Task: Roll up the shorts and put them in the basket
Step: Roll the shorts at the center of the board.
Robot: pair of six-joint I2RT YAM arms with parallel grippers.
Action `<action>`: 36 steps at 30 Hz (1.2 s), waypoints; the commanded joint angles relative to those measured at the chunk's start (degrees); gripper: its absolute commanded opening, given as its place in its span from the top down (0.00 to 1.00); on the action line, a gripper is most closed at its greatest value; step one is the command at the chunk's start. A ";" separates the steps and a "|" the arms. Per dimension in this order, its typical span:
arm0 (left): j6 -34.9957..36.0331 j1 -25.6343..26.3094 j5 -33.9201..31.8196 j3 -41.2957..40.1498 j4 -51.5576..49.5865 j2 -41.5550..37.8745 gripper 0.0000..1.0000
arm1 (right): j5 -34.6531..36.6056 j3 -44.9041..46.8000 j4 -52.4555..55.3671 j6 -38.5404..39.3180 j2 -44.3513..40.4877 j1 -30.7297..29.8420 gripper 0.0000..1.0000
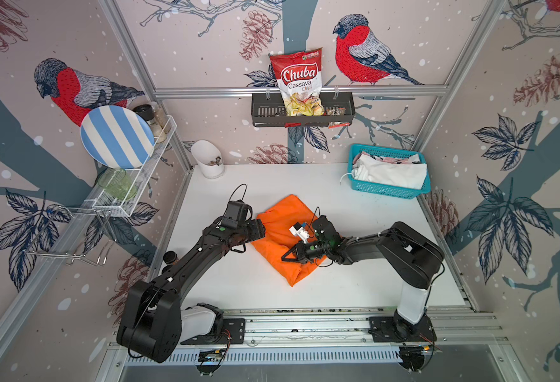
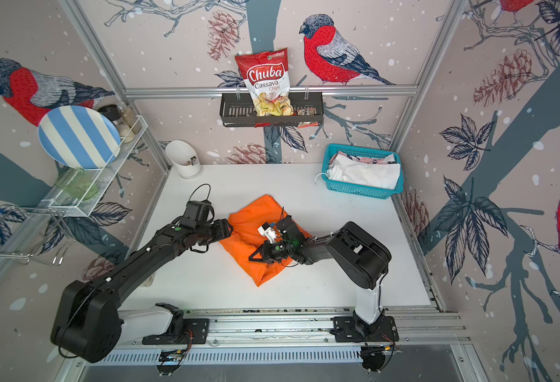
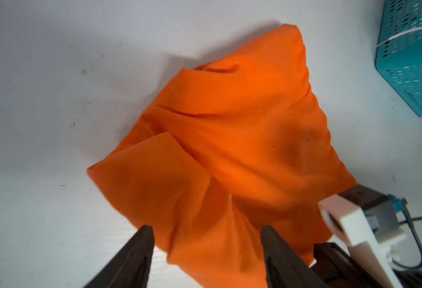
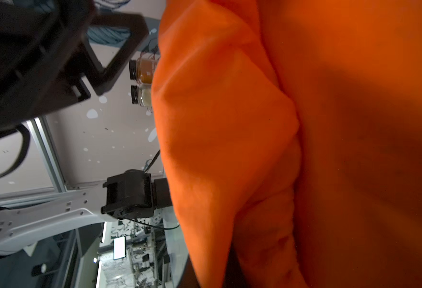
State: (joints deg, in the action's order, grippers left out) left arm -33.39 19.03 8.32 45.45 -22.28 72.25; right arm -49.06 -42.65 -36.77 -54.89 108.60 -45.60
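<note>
Orange shorts (image 4: 304, 149) fill the right wrist view, bunched so near the lens that they hide the fingers. In both top views the right gripper (image 1: 285, 257) (image 2: 252, 258) tapers to a closed point on the near half of the garment, and we judge that it pinches a fold there. The left gripper (image 3: 208, 228) stands wide, its two fingers hovering above a loose edge on the opposite side without clamping it. The garment lies near the middle of the white table (image 1: 238, 281) as a rumpled, roughly folded shape with no tight cylinder, so we judge the rolling barely begun: the cloth needs flattening, then turning over itself from one end. White shorts (image 1: 394, 172) and pink printed shorts (image 1: 401, 159) sit in the teal basket (image 1: 387, 193) at the far right corner; we cannot tell whether those are rolled.
</note>
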 commanded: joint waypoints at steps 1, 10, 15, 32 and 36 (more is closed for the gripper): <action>-1.88 0.02 1.53 -1.13 -0.79 -0.07 0.29 | -1.33 2.68 -13.23 -8.95 3.72 2.42 1.00; -4.19 2.86 2.72 -2.95 3.05 2.75 0.29 | 3.72 8.40 -15.08 -8.85 6.68 3.95 0.81; -3.10 3.65 1.11 -0.50 4.47 8.77 0.30 | 10.27 5.09 3.50 1.85 -0.14 3.38 0.67; -0.54 3.30 -2.69 0.95 4.32 14.96 0.32 | 52.17 -19.88 57.59 25.00 -16.58 -12.42 0.47; -0.40 3.30 -2.43 0.95 4.44 15.02 0.32 | 51.98 -18.95 56.29 24.49 -14.55 -13.75 0.70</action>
State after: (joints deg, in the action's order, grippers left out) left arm -34.44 22.50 5.91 46.48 -18.44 87.50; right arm -0.54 -62.22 16.16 -31.46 92.79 -59.13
